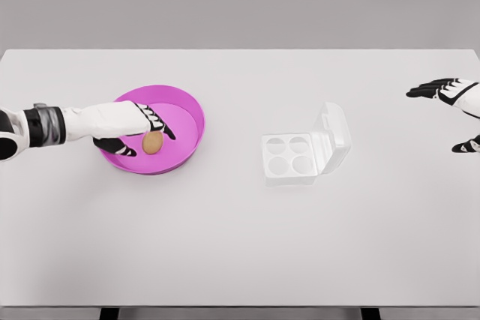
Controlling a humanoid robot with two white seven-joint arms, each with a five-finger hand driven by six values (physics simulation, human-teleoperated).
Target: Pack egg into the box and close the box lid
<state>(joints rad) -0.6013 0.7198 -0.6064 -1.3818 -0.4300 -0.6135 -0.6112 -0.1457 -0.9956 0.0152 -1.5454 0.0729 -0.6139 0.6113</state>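
A brown egg [152,142] lies in a shallow magenta bowl [187,114] on the left half of the white table. My left hand [139,134] reaches into the bowl, its fingers curled around the egg from above and from the left. A clear plastic egg box [289,157] with several empty round cups sits right of the middle, its lid [334,136] standing open on the right side. My right hand [450,110] hovers near the right edge of the table, fingers spread, holding nothing.
The white table [240,245] spans the view, with its front edge near the bottom. A wide bare stretch of table separates the bowl from the egg box.
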